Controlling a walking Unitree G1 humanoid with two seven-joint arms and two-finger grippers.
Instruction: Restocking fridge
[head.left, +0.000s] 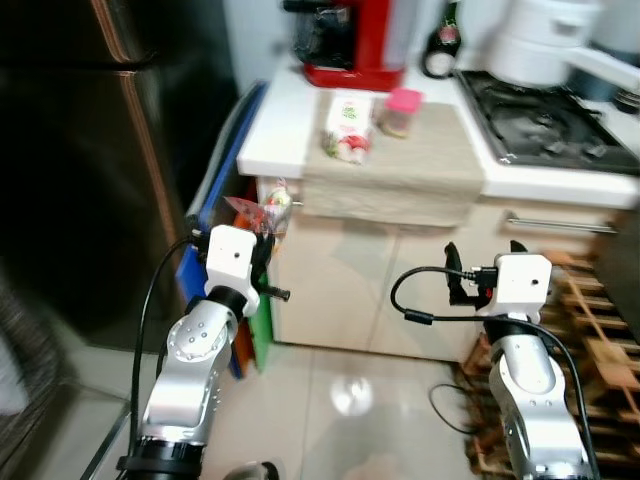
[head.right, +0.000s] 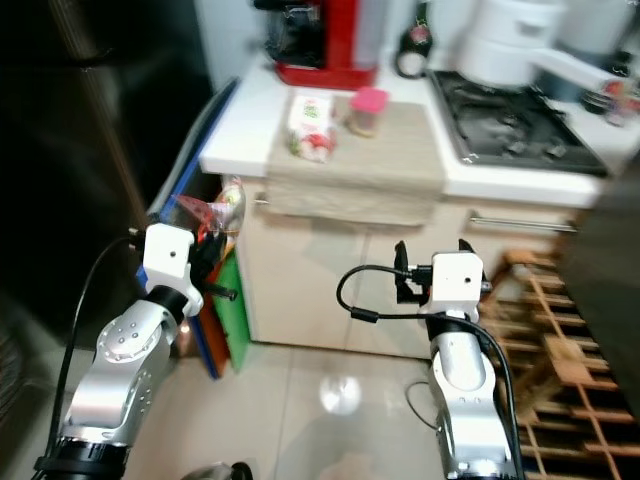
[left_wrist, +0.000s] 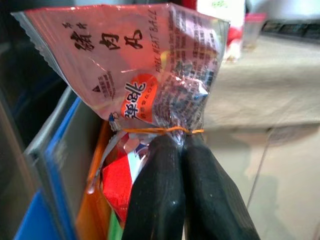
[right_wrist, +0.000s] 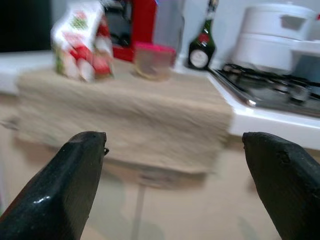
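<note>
Both silver arms reach up in front of the counter. Black fingers of the left gripper (left_wrist: 182, 150) are pressed together, pinching the tied neck of a clear red-printed meatball bag (left_wrist: 145, 75), held in the air beside the dark fridge (head.left: 90, 150) and below the counter's corner. Further right, the right gripper (head.left: 482, 268) is spread wide with nothing between its fingers. On the counter's beige cloth (head.left: 400, 160) stand a carton (head.left: 348, 126) and a pink-lidded jar (head.left: 400, 112), with a red coffee machine (head.left: 350, 40) behind them.
</note>
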